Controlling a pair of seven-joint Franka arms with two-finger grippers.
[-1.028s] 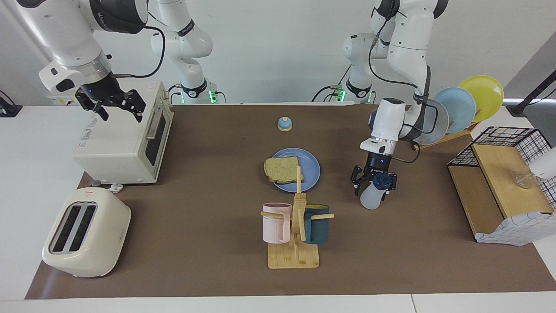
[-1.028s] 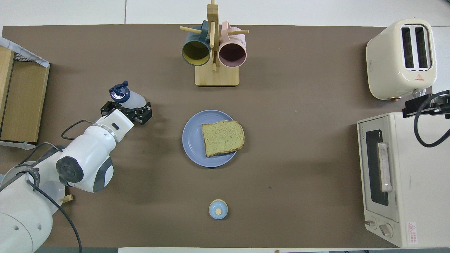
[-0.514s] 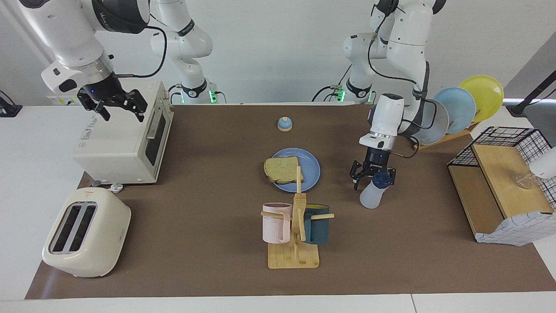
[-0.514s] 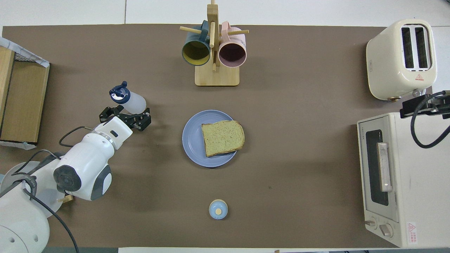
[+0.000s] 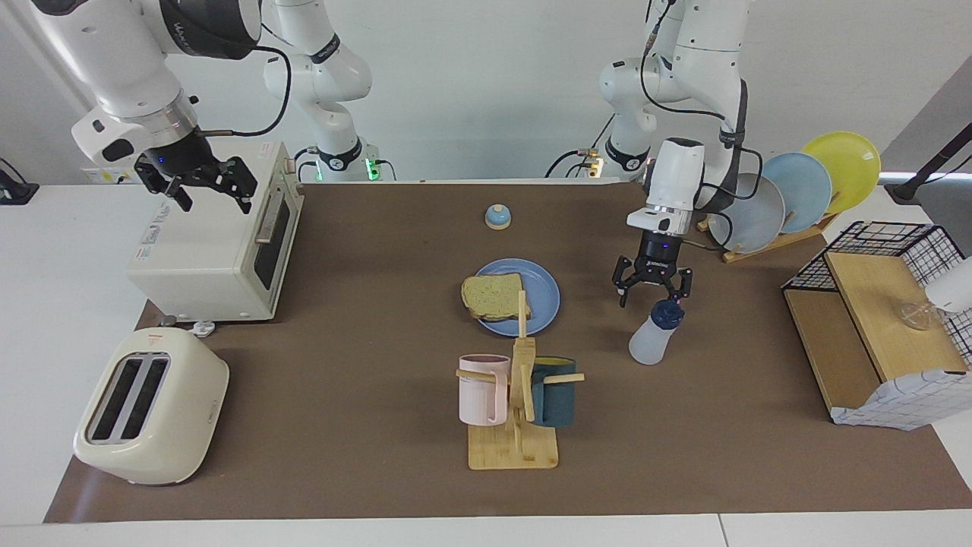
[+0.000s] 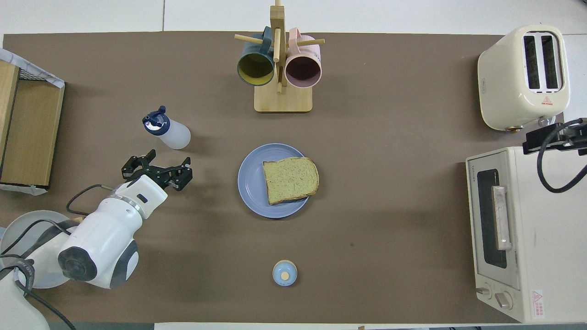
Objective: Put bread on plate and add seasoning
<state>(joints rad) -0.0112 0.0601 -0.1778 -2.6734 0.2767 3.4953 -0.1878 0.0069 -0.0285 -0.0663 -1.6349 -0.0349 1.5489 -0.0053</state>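
Two high cameras on this one: the facing view looks across the table (image 5: 342, 395) at the robots, whose bases stand at the top edge. The overhead view sits above the middle of the table and looks almost straight down, the arms entering from the lower left and the right edge. Both are set well back and share the whole brown tabletop, half a turn apart, the toaster (image 5: 150, 406) swapping sides.
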